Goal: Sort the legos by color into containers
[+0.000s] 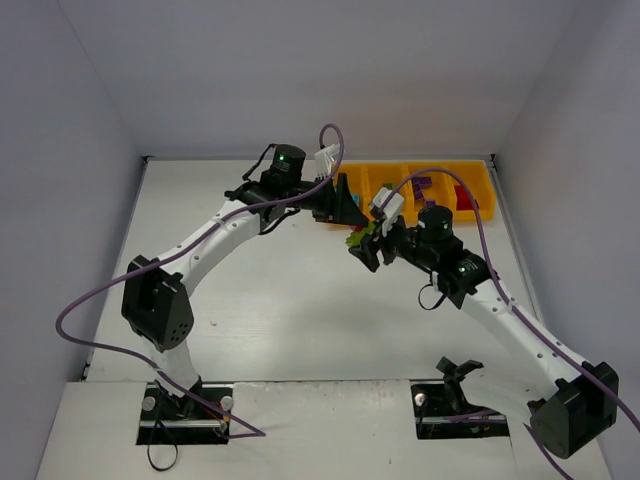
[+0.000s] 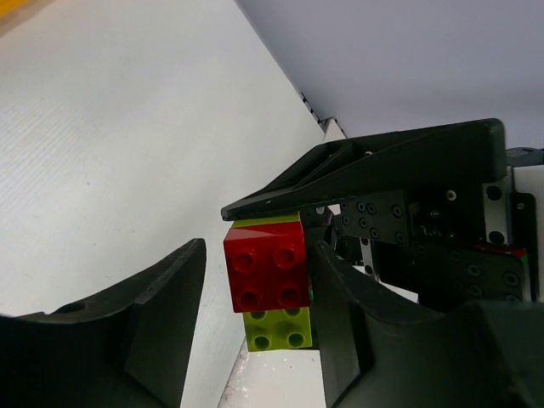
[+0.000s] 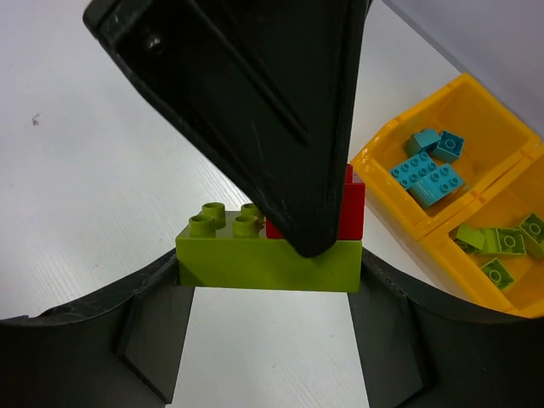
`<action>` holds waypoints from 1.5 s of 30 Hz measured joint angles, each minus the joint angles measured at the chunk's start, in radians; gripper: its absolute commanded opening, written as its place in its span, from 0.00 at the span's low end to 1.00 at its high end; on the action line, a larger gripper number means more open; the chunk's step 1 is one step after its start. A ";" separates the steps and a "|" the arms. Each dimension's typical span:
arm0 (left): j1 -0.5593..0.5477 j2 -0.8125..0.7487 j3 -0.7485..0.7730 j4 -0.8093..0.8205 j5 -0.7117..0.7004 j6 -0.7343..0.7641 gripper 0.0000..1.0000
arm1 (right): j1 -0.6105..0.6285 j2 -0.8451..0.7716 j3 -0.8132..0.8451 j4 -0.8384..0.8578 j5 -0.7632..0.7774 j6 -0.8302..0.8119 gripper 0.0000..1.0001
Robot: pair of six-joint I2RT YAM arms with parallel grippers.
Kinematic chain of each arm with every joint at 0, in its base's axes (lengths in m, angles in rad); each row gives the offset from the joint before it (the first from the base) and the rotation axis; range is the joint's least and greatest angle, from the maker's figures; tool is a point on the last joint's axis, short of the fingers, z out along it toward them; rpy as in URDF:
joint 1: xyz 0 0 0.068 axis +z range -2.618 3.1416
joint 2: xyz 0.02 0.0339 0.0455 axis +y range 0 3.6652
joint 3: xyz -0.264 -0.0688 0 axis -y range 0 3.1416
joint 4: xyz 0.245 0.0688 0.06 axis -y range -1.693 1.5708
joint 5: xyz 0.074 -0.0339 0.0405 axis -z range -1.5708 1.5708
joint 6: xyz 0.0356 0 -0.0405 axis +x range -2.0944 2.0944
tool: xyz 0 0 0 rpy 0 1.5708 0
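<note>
Legos (image 3: 255,259) in right claw (image 3: 268,293) sit half-hidden behind left claw (image 2: 255,310).

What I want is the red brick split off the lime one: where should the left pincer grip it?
Grip the small red plastic brick by its two smooth side walls, coming at its studded face. The right pincer holds the long lime green plastic brick by its ends, so those walls are free.

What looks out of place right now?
Nothing spilled; the tray looks sorted. One oddity: a red brick is stuck on the lime brick that the right gripper holds, with the left gripper open around it.
</note>
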 measured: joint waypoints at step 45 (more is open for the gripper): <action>0.026 0.011 0.002 -0.026 0.059 -0.005 0.10 | 0.000 -0.027 -0.064 0.049 0.024 0.006 0.00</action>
